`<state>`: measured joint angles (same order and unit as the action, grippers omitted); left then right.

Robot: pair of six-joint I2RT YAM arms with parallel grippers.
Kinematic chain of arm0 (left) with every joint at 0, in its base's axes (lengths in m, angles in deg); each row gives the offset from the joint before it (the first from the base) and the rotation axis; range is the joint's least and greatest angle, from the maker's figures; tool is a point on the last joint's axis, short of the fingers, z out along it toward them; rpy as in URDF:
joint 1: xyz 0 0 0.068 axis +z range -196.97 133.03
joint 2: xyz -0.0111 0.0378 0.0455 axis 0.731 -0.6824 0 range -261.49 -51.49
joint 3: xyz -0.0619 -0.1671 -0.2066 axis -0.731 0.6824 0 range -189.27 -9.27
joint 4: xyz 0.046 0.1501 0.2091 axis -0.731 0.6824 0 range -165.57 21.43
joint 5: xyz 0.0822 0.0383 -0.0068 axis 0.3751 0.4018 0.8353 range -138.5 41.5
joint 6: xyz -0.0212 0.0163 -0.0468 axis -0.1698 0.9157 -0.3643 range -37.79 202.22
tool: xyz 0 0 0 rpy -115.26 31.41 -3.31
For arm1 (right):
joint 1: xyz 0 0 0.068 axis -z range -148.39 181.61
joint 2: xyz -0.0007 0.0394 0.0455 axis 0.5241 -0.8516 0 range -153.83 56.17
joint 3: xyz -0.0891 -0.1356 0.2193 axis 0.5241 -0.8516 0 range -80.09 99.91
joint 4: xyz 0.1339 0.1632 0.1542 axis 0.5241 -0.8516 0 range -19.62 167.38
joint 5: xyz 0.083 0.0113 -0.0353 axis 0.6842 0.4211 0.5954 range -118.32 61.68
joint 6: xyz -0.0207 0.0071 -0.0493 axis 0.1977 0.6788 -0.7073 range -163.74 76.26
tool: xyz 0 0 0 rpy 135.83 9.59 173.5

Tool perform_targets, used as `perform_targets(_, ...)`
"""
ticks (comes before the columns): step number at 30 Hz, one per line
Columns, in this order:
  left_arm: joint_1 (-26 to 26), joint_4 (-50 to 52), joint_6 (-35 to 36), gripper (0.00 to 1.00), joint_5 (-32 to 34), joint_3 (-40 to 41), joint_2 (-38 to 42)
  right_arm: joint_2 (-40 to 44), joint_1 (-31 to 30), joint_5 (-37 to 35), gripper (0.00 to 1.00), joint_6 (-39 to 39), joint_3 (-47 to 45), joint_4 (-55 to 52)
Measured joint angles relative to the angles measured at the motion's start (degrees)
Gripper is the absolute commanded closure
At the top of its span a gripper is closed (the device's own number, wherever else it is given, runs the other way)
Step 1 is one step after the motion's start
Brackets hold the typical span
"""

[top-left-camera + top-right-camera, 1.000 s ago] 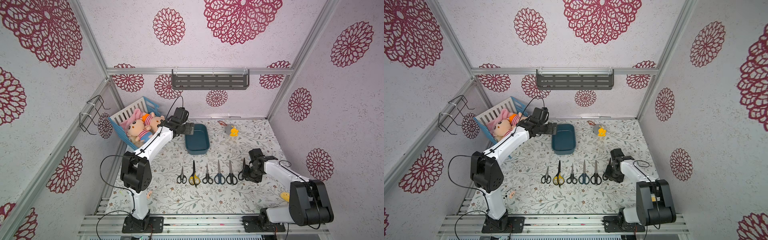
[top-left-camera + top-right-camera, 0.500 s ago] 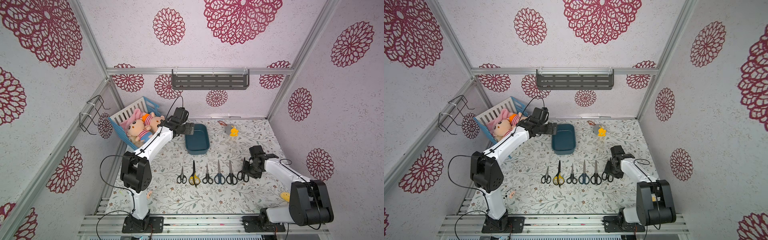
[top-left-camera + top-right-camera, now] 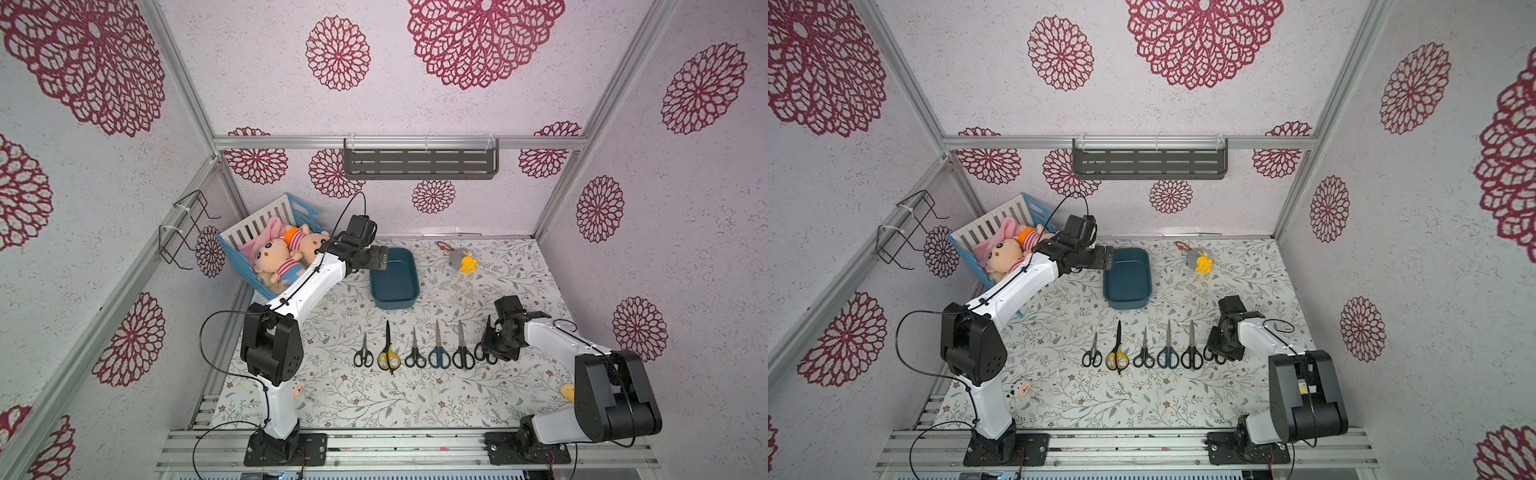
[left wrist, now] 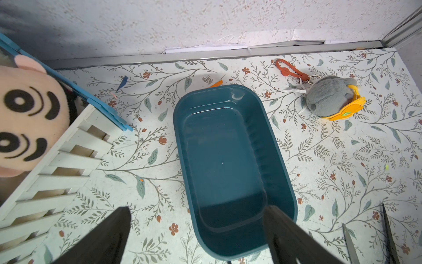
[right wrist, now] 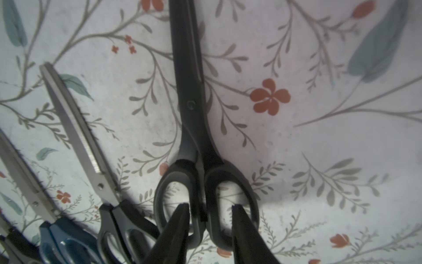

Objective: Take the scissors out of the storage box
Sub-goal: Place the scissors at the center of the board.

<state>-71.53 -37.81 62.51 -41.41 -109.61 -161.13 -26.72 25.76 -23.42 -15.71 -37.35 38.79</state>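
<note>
Floral mat (image 5: pixel 319 68): black scissors (image 5: pixel 191 105) lying flat; right gripper (image 5: pixel 210 209) tips inside both handle loops, jaws part-open, unclamped.

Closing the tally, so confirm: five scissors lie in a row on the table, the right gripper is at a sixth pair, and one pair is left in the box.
One thing is wrong: the box is empty, as the left wrist view shows. The rest stands: five scissors lie in a row on the table, and the right gripper is at a sixth pair.
</note>
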Motion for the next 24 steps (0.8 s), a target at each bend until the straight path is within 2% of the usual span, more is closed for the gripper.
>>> perform_targets(11, 0.0, 0.0, 0.0, 0.03, 0.1, 0.0, 0.0, -1.4, -0.9, -0.6, 0.76, -2.2, 0.1, 0.1)
perform_targets(17, 0.1, 0.0, 0.0, 0.03, 0.0, 0.0, 0.0, -1.1, -1.5, -1.5, 0.78, -3.6, 0.1, -0.7)
perform_targets(24, 0.2, 0.2, -0.2, 0.03, -0.4, -0.3, 0.0, -2.2, -4.5, -5.8, 0.78, -5.4, 2.4, -4.8)
